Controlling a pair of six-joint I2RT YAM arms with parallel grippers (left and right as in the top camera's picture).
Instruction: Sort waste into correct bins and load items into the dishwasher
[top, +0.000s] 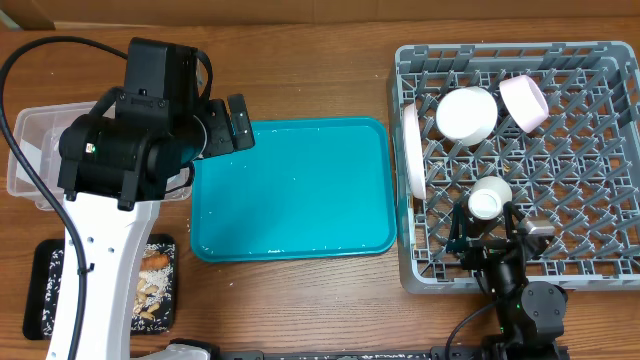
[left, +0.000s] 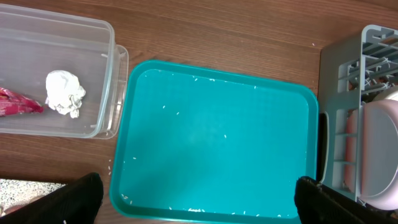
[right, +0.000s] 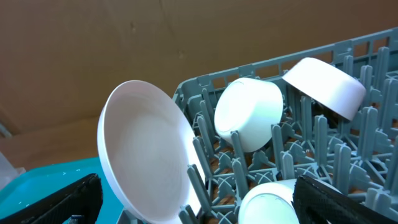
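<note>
This is a robot test bench got up as a kitchen, not a real kitchen. A wooden table (top: 300, 60) carries a grey dishwasher rack (top: 520, 52) at its right edge, standing bare on the wood with no machine around it, holding a plate (top: 411, 150), bowls (top: 467, 113) and a cup (top: 486, 200). A teal tray (top: 290, 190) lies mid-table. A clear plastic bin (top: 25, 150) sits at the left edge and a black tray (top: 45, 290) of food scraps at the near left corner. Two robot arms (top: 130, 130) and a loose black cable (top: 20, 60) mark it as a lab.
</note>
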